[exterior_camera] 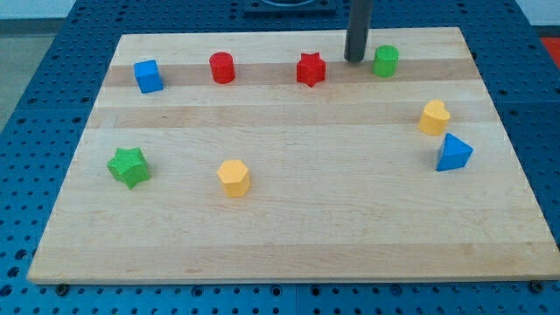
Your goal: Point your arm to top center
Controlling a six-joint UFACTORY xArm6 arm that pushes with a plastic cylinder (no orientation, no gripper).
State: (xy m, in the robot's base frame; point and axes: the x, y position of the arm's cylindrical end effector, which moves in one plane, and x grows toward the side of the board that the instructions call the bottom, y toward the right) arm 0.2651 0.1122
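My tip [354,59] rests on the board near the view's top, a little right of centre. It stands between the red star [311,69] to its left and the green cylinder [386,61] to its right, close to the cylinder without touching it. The dark rod rises from the tip straight out of the view's top edge.
Along the top row also sit a red cylinder [222,67] and a blue cube [149,76]. A green star [129,166] and a yellow hexagon [234,178] lie at lower left. A yellow heart-like block [434,116] and a blue triangle [453,153] lie at right. The wooden board [289,236] sits on a blue perforated table.
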